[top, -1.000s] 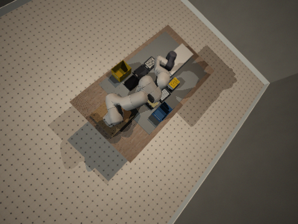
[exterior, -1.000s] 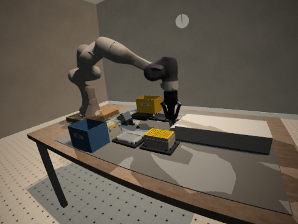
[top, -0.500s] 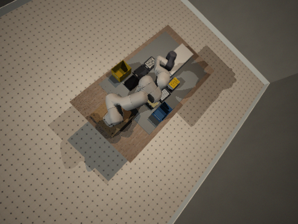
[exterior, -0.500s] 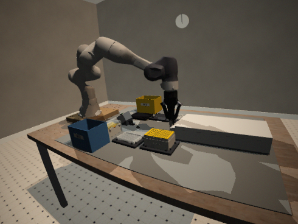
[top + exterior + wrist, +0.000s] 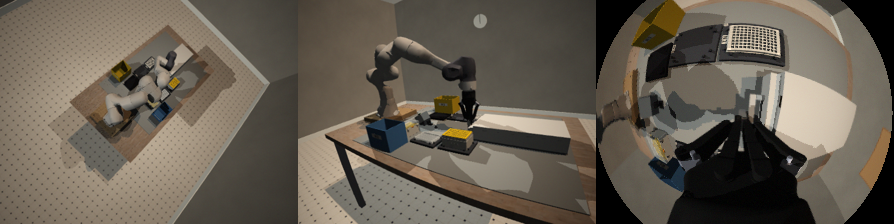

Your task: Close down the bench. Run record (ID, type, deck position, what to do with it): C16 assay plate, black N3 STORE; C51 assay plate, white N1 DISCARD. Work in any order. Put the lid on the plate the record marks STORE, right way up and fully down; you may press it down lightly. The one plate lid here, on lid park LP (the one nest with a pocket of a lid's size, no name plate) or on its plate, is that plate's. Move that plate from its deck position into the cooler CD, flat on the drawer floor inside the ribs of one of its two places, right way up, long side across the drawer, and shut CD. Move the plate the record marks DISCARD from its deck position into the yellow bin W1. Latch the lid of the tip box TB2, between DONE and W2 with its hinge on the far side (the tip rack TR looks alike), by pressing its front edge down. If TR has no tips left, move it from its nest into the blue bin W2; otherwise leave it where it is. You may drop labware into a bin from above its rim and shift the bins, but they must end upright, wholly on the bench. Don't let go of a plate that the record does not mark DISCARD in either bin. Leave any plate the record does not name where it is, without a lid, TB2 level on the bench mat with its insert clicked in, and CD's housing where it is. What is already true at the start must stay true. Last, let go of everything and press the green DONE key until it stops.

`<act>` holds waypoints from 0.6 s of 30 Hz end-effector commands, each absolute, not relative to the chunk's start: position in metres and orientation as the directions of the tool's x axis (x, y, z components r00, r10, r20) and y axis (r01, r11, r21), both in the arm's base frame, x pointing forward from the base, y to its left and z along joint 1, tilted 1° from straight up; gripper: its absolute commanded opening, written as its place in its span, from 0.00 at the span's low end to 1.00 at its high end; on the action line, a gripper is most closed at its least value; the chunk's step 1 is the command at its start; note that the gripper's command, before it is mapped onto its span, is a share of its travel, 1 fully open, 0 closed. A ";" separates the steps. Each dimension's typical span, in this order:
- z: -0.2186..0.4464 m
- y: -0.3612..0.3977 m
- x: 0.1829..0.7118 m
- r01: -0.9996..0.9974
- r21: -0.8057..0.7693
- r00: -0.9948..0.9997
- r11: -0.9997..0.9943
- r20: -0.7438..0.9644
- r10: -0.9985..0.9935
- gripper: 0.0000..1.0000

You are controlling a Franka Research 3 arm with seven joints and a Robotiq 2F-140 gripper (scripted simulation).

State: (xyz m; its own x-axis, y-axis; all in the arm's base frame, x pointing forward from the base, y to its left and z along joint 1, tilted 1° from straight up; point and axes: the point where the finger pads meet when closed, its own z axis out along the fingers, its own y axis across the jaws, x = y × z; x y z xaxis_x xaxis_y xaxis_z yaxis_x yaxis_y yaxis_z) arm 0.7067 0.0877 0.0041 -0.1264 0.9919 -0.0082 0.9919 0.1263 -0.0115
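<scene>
My gripper is shut and empty. It points down, low over the mat, at the left end of the white cooler CD. In the wrist view the fingertips meet beside the cooler's edge. A white assay plate sits in a nest beyond them, with a black plate to its left. The overhead view shows the same white plate and black plate. The tip rack with yellow tips stands in front of the cooler.
The yellow bin W1 stands at the far side and the blue bin W2 at the near left. Another white plate lies left of the tip rack. A small box sits behind the blue bin.
</scene>
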 end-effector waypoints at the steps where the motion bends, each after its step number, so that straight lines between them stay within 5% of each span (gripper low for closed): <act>1: 0.003 0.087 0.709 0.991 -0.006 -0.130 0.130 -0.008 0.991 0.00; 18: 0.003 0.086 0.700 0.991 -0.006 -0.130 0.130 -0.008 0.991 0.00</act>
State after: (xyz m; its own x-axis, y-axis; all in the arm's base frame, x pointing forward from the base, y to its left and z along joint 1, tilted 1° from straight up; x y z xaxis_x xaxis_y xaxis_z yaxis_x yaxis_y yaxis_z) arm 0.6990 0.0870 0.0001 -0.1342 0.9909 -0.0087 0.9908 0.1340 -0.0168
